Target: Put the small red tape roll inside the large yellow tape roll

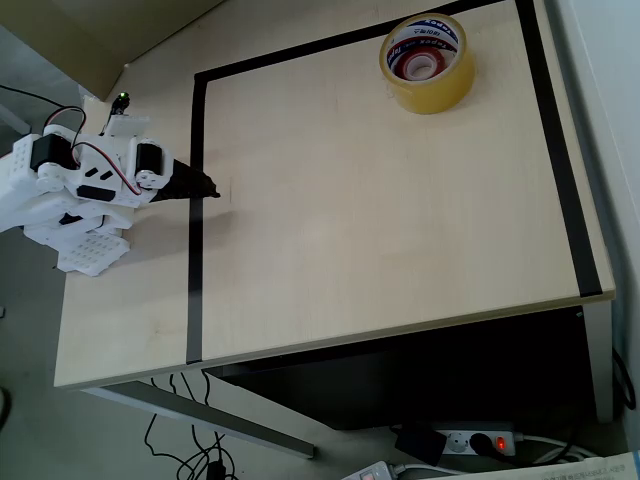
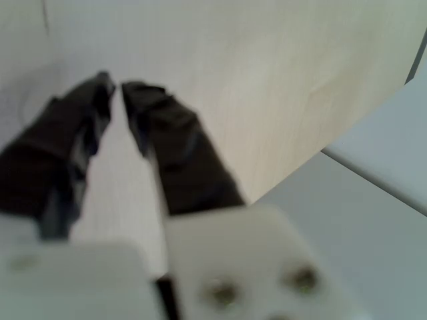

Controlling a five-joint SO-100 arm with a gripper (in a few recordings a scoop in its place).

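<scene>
In the overhead view the large yellow tape roll (image 1: 427, 62) lies flat near the desk's (image 1: 380, 220) far right corner, with the small red tape roll (image 1: 421, 66) apparently sitting inside its core, though little of the red shows. The end effector (image 1: 203, 187) rests by the desk's left edge over the black tape border (image 1: 195, 230), well apart from both rolls. In the blurred wrist view its dark fingers (image 2: 167, 133) stand slightly apart, holding nothing.
</scene>
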